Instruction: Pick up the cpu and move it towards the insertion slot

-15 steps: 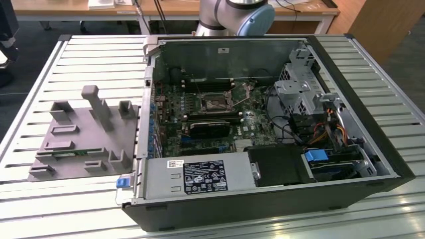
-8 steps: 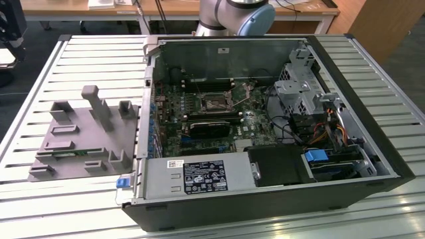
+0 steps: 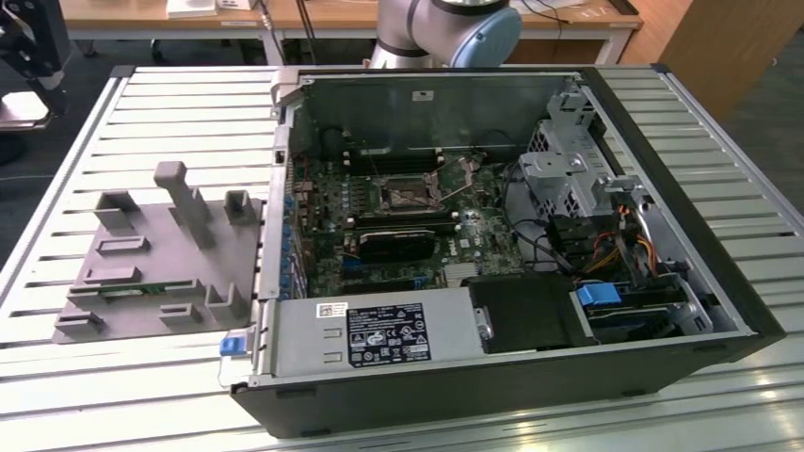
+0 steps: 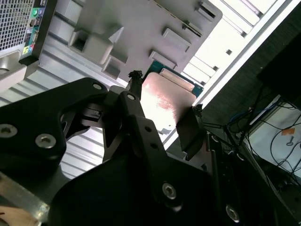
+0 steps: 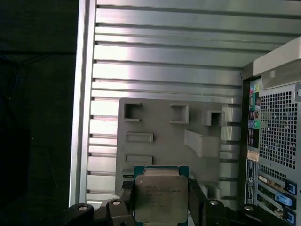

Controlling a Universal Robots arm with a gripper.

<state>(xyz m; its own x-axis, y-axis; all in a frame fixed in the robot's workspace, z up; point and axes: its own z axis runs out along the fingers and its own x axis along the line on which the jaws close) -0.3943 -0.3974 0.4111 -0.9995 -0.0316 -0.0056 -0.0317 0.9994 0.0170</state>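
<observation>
The cpu point(image 5: 161, 197) is a flat square chip with a shiny metal top and a green edge. My gripper point(image 5: 161, 203) is shut on it, with a black finger against each of two opposite sides. It hangs in the air above the grey fixture plate point(image 5: 164, 136). In the second wrist view the cpu point(image 4: 164, 101) sits between the same fingers point(image 4: 136, 87) of the gripper point(image 4: 164, 109). The insertion slot point(image 3: 405, 193), a silver-framed socket with a dark centre, lies on the green board inside the open computer case point(image 3: 503, 235).
The grey fixture plate point(image 3: 138, 273) with raised holders lies on the slatted metal table point(image 3: 176, 122), at the exterior view's left of the case. A narrow green strip point(image 3: 145, 289) rests in it. A black heatsink block point(image 3: 392, 247) sits below the socket. The arm's base point(image 3: 440, 28) stands behind the case.
</observation>
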